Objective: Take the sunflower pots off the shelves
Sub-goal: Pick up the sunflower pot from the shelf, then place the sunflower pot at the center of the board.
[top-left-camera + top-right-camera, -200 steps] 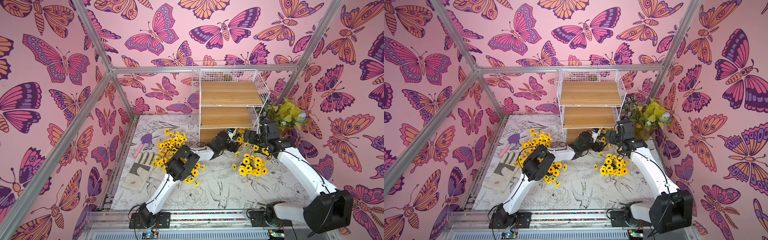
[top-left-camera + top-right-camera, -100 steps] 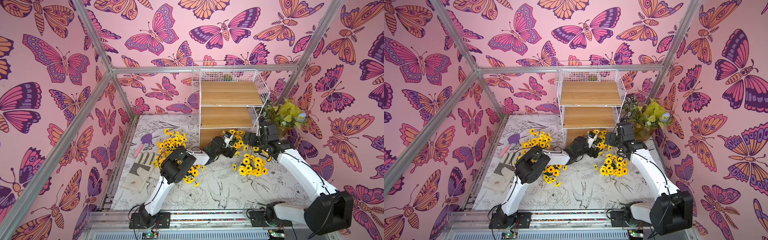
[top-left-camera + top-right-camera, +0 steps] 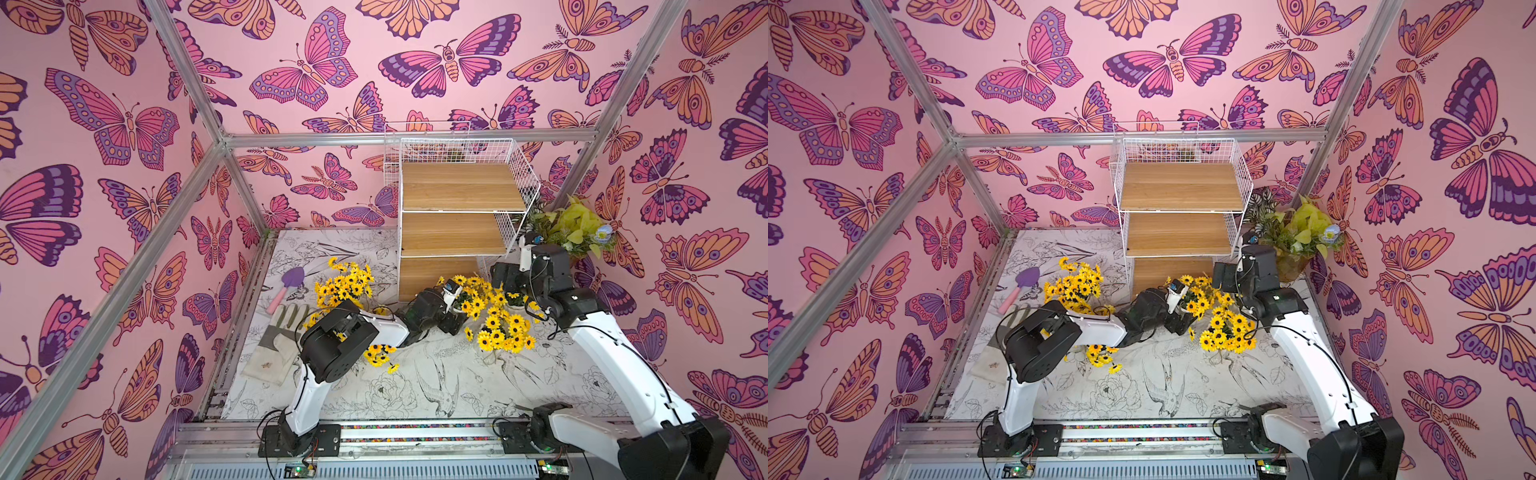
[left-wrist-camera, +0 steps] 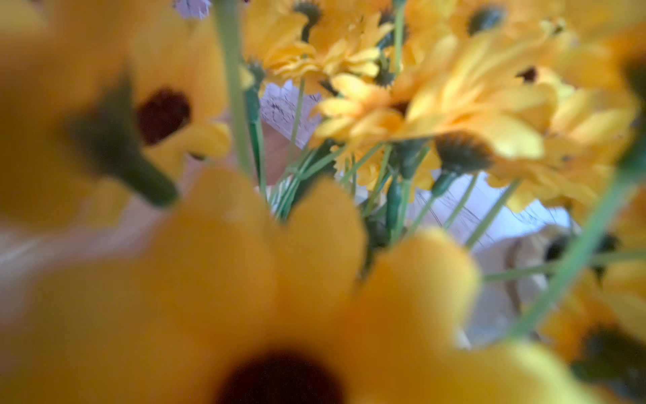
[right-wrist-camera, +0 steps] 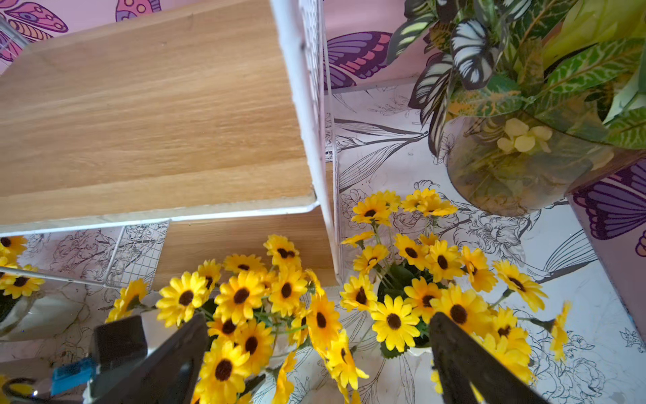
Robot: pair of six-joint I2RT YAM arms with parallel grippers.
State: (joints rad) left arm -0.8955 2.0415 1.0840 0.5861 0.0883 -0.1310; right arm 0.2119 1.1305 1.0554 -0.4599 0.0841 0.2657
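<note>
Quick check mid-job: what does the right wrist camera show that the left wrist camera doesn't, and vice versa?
Only the right wrist view: the wooden shelves, the leafy plant in its pot, and the right gripper, open, with flowers beyond it. Only the left wrist view: the inside of one bunch, among its green stems, mostly blurred; no gripper shows. Both: yellow sunflowers and the printed table cover.

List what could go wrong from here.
The sunflower pots stand crowded on the table, so one may get knocked over.
Blooms fill the left wrist view, so the left gripper works blind among them.
The right gripper hangs open beside the shelves and could snag their wire side.
</note>
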